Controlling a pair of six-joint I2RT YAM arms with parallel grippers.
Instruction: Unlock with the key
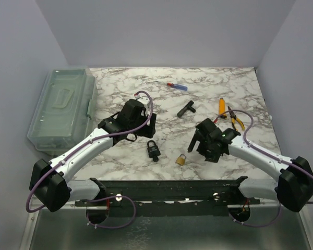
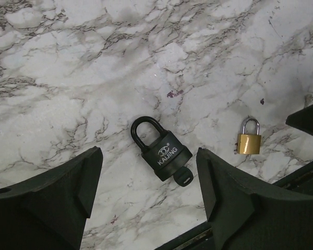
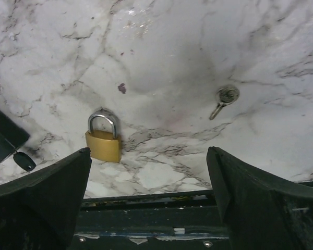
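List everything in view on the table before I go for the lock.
black padlock: one, black, table centre
inserted key: one, black head, in the black padlock's keyhole
brass padlock: one, gold, right of the black padlock
loose key: one, silver, right of the brass padlock
T-shaped tool: one, black, mid-table
orange tool: one, orange, right side
pliers: one, yellow handles, beside the orange tool
blue-and-red tool: one, far side
plastic box: one, clear, left edge
left gripper: one, black, open above the black padlock
right gripper: one, black, open right of the brass padlock
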